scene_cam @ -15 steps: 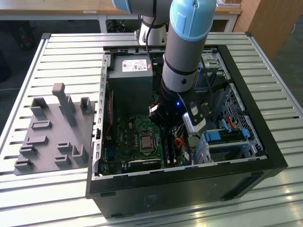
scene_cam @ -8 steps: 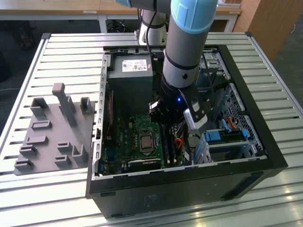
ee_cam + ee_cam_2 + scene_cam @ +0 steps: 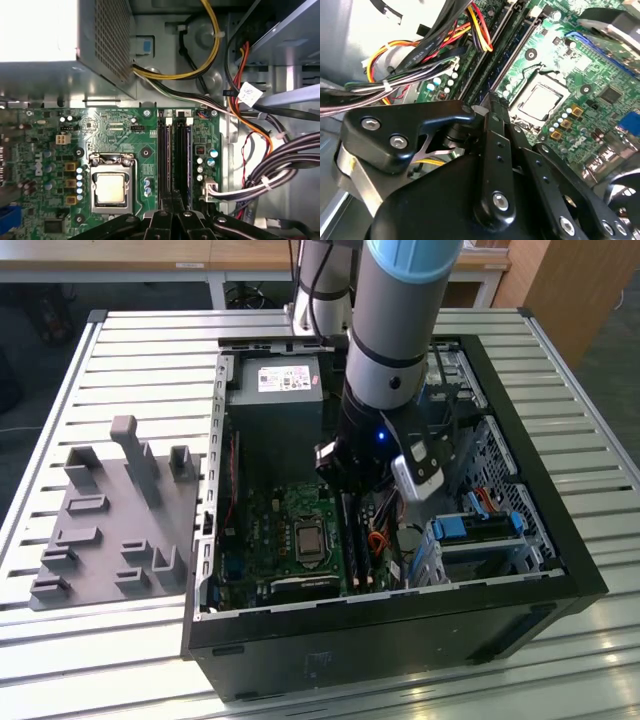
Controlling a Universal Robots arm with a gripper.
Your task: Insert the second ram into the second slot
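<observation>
Black claw linkage (image 3: 172,220) closest to lens, hanging low over mobo (image 3: 290,530) RAM slots (image 3: 175,155) inside PC case (image 3: 560,530), near CPU socket (image 3: 111,189). Fingertips look drawn close together over slot bank; pinching anything or not: can't tell. Second ram not made out w/ certainty, maybe under tips or already down in slot. Slots' long axis runs straight away from claw. Cable bundle (image 3: 420,55) just beside.
</observation>
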